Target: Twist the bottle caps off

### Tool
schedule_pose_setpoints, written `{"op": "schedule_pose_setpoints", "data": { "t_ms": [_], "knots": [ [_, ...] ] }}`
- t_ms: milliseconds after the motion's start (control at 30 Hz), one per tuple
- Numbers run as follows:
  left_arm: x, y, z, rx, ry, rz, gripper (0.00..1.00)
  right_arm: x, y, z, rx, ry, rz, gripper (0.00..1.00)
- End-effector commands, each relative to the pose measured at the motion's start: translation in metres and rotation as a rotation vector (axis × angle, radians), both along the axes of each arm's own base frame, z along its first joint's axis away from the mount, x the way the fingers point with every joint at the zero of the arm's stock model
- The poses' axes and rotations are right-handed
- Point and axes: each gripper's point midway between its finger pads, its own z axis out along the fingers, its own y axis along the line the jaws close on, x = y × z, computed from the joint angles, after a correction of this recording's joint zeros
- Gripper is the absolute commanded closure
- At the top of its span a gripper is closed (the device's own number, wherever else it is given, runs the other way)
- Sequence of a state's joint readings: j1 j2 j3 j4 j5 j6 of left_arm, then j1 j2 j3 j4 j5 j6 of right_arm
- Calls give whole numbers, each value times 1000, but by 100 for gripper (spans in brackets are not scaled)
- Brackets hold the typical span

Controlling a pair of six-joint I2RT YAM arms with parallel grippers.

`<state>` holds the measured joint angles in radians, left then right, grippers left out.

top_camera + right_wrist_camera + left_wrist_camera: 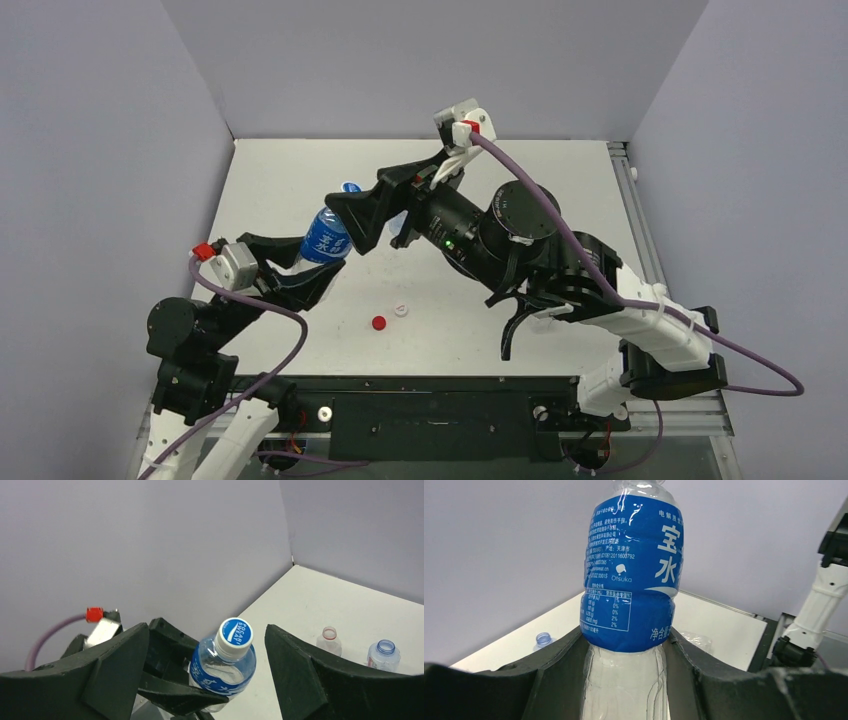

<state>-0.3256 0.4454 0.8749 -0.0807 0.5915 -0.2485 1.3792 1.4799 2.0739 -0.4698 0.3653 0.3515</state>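
Where the overhead view looks down on the bench [290, 170], the left gripper [303, 280] is clamped on the lower body of a blue-labelled bottle [328, 238] that tilts up toward the frame's centre. The right gripper [372, 203] stands spread wide around the bottle's top. A red cap [378, 322] and a white cap [401, 310] lie loose just beside each other, below the bottle.

The left wrist view shows that gripper's fingers [566, 652] pressing the clear body just under the label. An uncapped bottle [542, 640] stands at lower left, and the held bottle's top is cut off by the frame edge.

The right wrist view shows the blue-topped cap [235, 636] on the neck, between the spread fingers [295, 655] and touching neither. Two uncapped bottles [329, 641] stand at lower right.
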Motion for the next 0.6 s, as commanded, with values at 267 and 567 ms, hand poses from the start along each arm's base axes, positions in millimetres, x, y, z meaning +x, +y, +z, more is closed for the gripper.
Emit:
{"op": "schedule_pose_setpoints", "data": {
  "t_ms": [267,567],
  "knots": [
    [21,23,-2,73,-122,188,99,29,29,-16,-29,91,-161,25],
    [19,23,-4,80,-129,189,99,35,28,-15,72,136,-154,70]
  ]
}}
